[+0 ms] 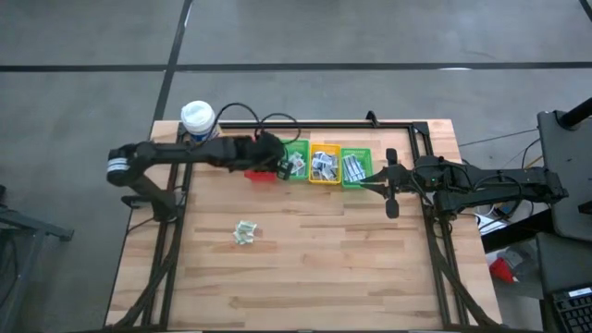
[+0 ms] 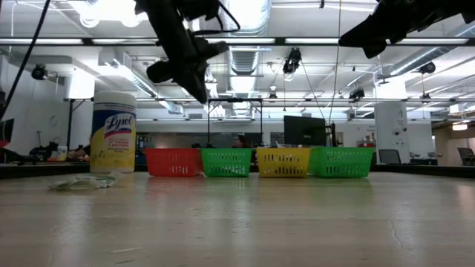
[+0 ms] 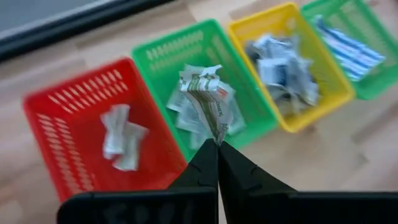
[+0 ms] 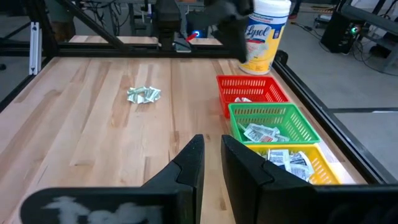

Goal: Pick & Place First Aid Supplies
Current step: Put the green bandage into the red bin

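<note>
Left wrist view: your left pincer [image 3: 217, 144] is clamped on one packet [image 3: 206, 99], green-printed, dangling from the fingertips above the near green basket [image 3: 163, 55]. The red basket [image 3: 46, 106] is next to it on one side, the yellow basket [image 3: 292, 15] on the other.

High view puts that pincer over the seam between the red and green baskets at the back of the worktop [image 1: 305, 259]. You want it squarely over the green one before letting go. The packet hangs crooked and light, so I'd expect it to flutter; lower it inside the rim first, then part the fingers.

Loose packets [image 1: 244, 232] remain in a small heap mid-worktop, well apart from the baskets. These look like your next pick.

Your right pincer [image 4: 210, 152] waits near the far green basket [image 1: 356, 166], fingers slightly apart, holding nothing. Leave it parked.

The Lysol tub [image 1: 198, 117] stands just behind the red basket; mind the left elbow on withdrawal.
</note>
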